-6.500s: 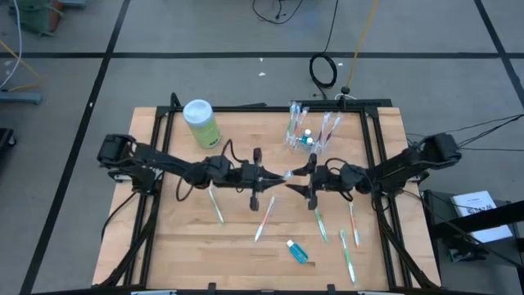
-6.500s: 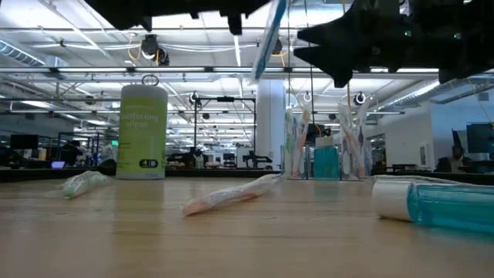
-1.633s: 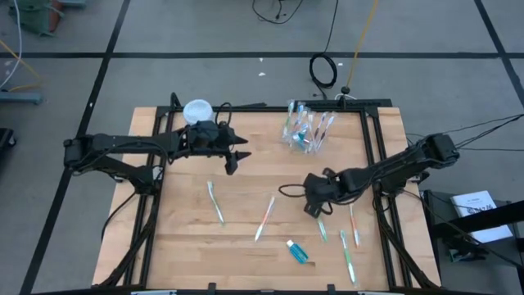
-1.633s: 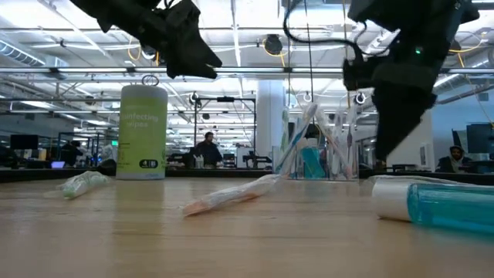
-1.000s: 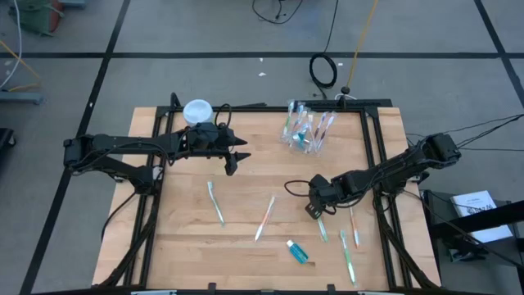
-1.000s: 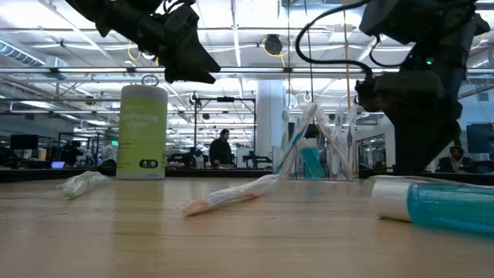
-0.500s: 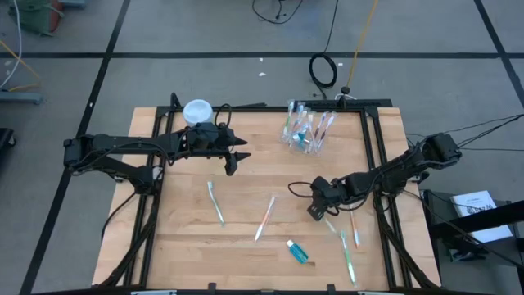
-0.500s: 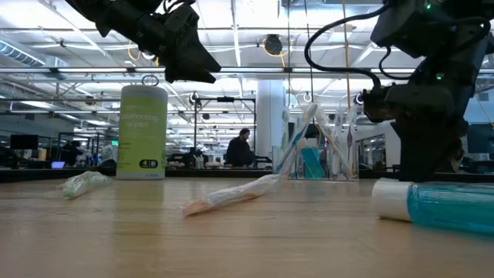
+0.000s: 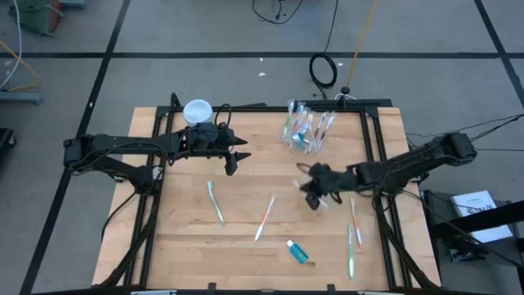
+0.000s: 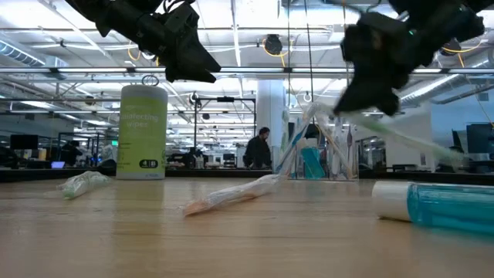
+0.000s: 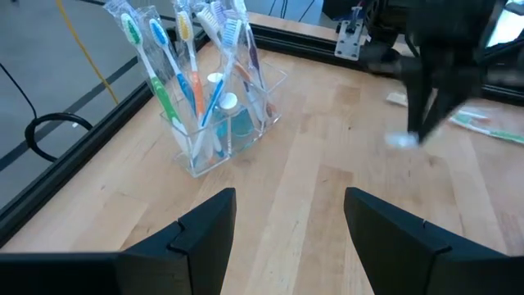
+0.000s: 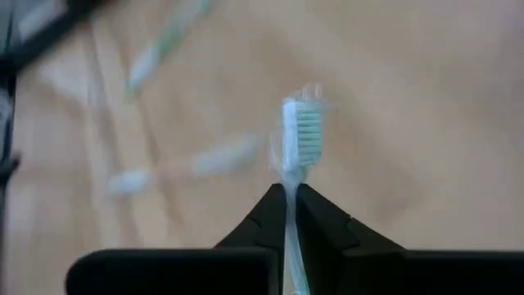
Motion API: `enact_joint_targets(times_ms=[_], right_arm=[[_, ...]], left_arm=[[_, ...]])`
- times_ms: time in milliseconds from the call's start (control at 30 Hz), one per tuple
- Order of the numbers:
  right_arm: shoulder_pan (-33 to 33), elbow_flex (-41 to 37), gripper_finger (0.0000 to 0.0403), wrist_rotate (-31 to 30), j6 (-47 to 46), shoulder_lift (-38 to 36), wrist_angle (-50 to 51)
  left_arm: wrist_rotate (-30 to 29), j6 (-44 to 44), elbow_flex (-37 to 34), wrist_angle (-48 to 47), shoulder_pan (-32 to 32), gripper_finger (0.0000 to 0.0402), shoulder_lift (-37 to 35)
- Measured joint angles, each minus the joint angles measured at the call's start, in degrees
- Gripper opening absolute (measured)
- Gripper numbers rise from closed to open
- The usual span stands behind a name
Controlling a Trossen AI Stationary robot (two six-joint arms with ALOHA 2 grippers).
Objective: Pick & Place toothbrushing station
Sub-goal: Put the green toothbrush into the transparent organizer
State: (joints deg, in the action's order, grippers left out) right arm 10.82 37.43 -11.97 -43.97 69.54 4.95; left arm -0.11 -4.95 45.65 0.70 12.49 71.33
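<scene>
Toothbrush (image 12: pixel 296 139) pinched in right gripper (image 12: pixel 288 197): handle visible between the fingers, bristle head above them. Items on the table beyond the gripper: motion-blurred, unidentifiable in right wrist view.

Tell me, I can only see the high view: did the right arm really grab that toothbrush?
Observer: Yes. In the right wrist view, the right end effector is shut on a toothbrush with green and white bristles.
Operator: Is it off the table?
Observer: The low view shows it in the air, slanting down, clear of the wooden table.
Operator: What's in the cup?
Observer: In the left wrist view, the clear plastic cup holds several toothbrushes upright, with a blue mouthwash bottle among them. You see it beyond the left fingertip of the left end effector.
</scene>
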Motion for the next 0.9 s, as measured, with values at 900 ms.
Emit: enact_joint_targets(times_ms=[900], right_arm=[[-24.11,-21.56,0.001,-31.5,44.28,2.46,-74.2]], left_arm=[[-0.02,0.63,0.0,1.75,0.01,0.0234,0.02]])
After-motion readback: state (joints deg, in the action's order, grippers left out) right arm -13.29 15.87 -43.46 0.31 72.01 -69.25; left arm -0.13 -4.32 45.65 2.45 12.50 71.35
